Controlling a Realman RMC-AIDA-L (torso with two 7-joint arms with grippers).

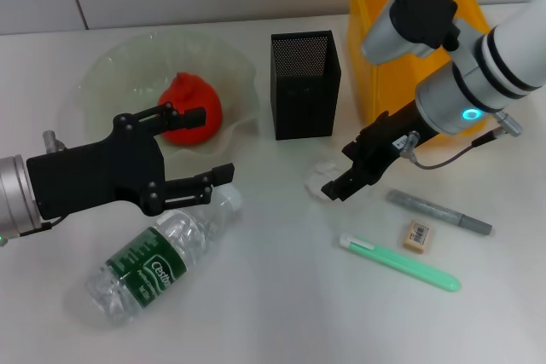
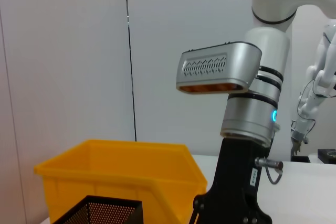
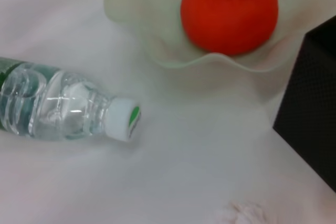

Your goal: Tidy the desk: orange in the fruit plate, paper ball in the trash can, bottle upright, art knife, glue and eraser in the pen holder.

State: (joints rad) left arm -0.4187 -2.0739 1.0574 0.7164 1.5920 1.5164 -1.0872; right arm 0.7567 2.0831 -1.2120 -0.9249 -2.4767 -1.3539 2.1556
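The orange [image 1: 189,110] [image 3: 229,11] lies in the pale-green fruit plate [image 1: 102,74] [image 3: 136,19]. My left gripper [image 1: 207,146] hovers open just in front of the plate, above the cap end of the bottle [image 1: 158,257] [image 3: 58,111], which lies on its side. My right gripper [image 1: 339,172] stands open with its fingertips at the paper ball [image 1: 322,175] [image 3: 241,214]. Behind it are the pen holder [image 1: 304,83] [image 2: 102,211] and the yellow trash can [image 1: 401,57] [image 2: 121,174]. The eraser [image 1: 418,234] lies between a grey stick [image 1: 439,211] and a green stick [image 1: 401,262], the art knife and glue; I cannot tell which is which.
My right arm [image 2: 247,129] reaches past the front of the trash can. The white table [image 1: 281,313] stretches in front of the bottle and the sticks. A wall runs behind the table.
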